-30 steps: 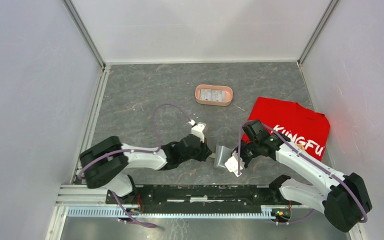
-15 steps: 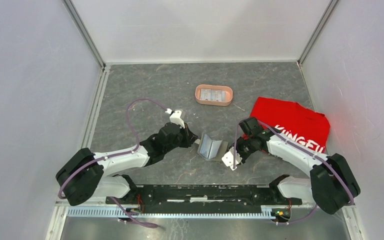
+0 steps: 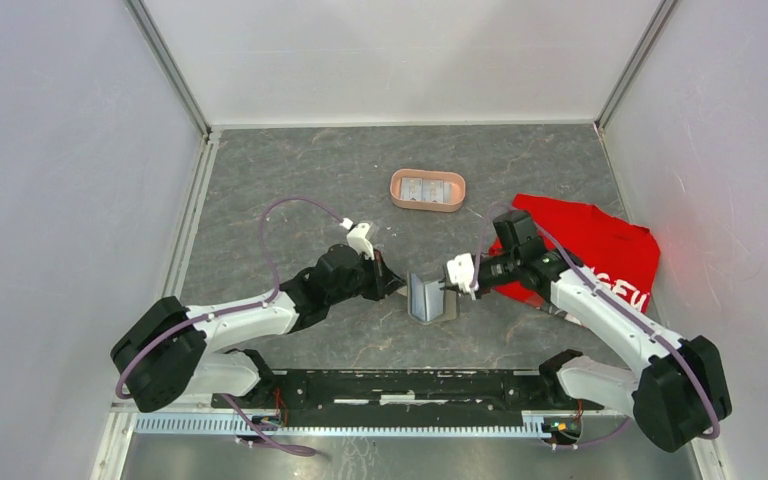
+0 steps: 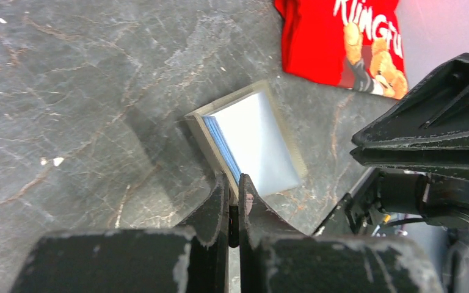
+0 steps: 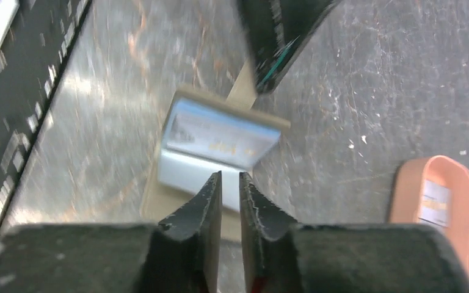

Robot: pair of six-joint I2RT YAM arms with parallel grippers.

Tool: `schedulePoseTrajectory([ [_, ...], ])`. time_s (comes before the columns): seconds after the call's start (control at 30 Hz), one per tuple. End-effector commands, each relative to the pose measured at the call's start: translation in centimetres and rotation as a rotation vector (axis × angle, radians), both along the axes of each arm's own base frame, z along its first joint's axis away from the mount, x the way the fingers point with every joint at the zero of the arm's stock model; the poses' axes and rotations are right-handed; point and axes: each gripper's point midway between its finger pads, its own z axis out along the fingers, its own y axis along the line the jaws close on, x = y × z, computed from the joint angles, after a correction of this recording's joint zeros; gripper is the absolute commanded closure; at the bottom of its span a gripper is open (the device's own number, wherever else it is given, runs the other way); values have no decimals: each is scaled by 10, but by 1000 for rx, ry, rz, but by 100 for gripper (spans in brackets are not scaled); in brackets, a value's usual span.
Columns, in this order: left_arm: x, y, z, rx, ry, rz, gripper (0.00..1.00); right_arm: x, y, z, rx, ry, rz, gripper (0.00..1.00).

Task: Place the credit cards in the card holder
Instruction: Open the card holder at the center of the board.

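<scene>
Cards [image 3: 417,188] lie side by side in the pink tray [image 3: 427,208], which sits at twelve o'clock from the wallet [image 3: 430,298] and well apart from it. We see the wallet near the middle of the grey table [image 3: 290,180], partly unfolded into a V, its fold running from twelve to six o'clock and its two flaps spreading toward nine and three. At its nine o'clock side the left gripper [image 3: 398,288] is clenched on the edge of one flap; in the left wrist view we find the two fingers pressed almost together with the flap's rim caught at their tips. At the wallet's three o'clock side the right gripper [image 3: 447,285] reaches in to the other flap. In the right wrist view its fingers [image 5: 203,204] stand only a thin slit apart above the lower flap, and the picture is blurred, so we cannot tell whether they pinch the wallet or merely hang over it. One inner panel there shows a pale blue face with small markings; we cannot tell whether that is a card or the pocket. A red shirt [image 3: 610,235] lies at the wallet's two o'clock, under the right arm.
</scene>
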Motion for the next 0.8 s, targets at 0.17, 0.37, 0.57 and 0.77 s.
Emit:
schedulePoseTrajectory([
  [0.17,-8,-21,37,-187,2,-57,98,10,33,-8,141,432,-243,82],
  [0.37,-10,-19,26,-197,26,-39,98,7,29,-23,100,473,-264,73],
  [0.57,-5,13,-14,-50,69,94,98,7,21,-32,58,441,-276,63],
  [0.77,-3,55,-49,65,123,263,98,8,22,-54,11,576,-336,64],
])
